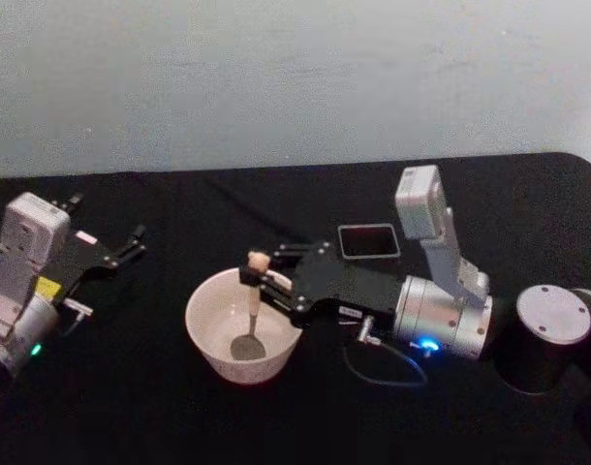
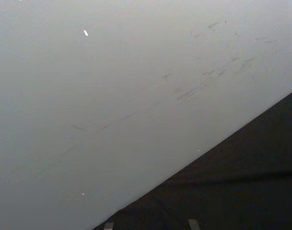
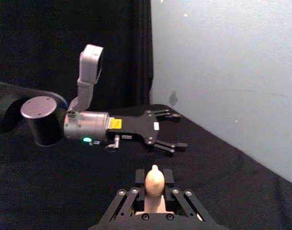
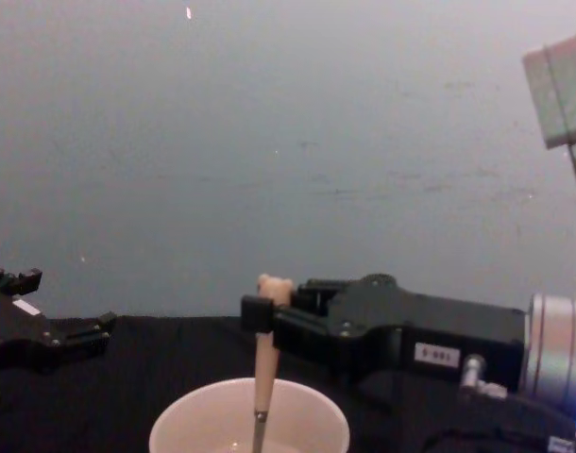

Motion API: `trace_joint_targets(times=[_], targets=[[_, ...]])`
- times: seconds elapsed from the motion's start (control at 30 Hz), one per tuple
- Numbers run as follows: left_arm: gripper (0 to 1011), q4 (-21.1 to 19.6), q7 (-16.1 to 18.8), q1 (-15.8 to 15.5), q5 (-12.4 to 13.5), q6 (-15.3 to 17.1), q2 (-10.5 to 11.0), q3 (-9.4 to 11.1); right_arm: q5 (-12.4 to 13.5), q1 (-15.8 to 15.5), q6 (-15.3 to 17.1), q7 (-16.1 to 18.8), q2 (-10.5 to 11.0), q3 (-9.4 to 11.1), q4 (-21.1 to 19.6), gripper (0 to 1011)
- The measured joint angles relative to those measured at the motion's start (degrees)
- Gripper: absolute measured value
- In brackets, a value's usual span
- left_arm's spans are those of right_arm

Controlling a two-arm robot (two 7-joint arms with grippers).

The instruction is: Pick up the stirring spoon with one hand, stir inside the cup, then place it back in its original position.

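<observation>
**Now the spoon stands in the cup, held high on its handle**

Nearest to the robot, the cup (image 1: pixel 223 360) sits on the black table (image 1: pixel 121 407). The stirring spoon (image 1: pixel 251 308) stands almost upright inside it, with its shiny bowl down near the floor of the cup. The right gripper (image 1: pixel 260 281) reaches in from the right, lying level over the table. Its 2 fingers are clenched on the beige handle just under the little bear head, which sticks out above them in the chest view.

I judge the spoon to be light and stiff, so it needs little force. However, the handle looks smooth and thin, and it may turn or slip between flat fingers. The present hold, high on the handle under the thicker head, seems well chosen: the head works as a stop, and the fingers are clear of the rim. The cup also looks light and nothing steadies it. A push of the spoon against its wall could slide or tip it, so small circles in the middle are safer.

Just behind the gripper stands the dark holder (image 1: pixel 368 240). It is narrower than the cup, so the spoon must go back in straight. On the left side, the left gripper (image 3: pixel 177 130) rests idle, its fingers spread and nothing between them. Beyond all is the grey wall (image 1: pixel 276 77).
</observation>
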Motion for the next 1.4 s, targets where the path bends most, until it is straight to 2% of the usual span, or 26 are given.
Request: trace_joint_targets(times=[0.4, 0.67, 1.07, 1.23, 1.4], targets=[[1001, 0.00, 0.00, 0.00, 0.00, 0.00, 0.00, 0.00, -2.17, 0.56, -0.22, 0.36, -1.62, -1.61, 0.66, 215], [1001, 0.00, 0.00, 0.00, 0.00, 0.00, 0.00, 0.00, -3.43, 2.10, -0.12, -1.05, -4.20, -1.88, 3.34, 215], [1001, 0.00, 0.00, 0.00, 0.00, 0.00, 0.00, 0.00, -5.17, 5.02, -0.96, -3.65, -7.64, -0.17, 8.98, 215], [1001, 0.00, 0.00, 0.00, 0.00, 0.00, 0.00, 0.00, -5.49, 5.50, -1.07, -4.28, -7.99, 0.87, 10.16, 215], [1001, 0.00, 0.00, 0.00, 0.00, 0.00, 0.00, 0.00, -5.62, 5.06, -0.98, -4.48, -7.11, 2.06, 9.81, 215]])
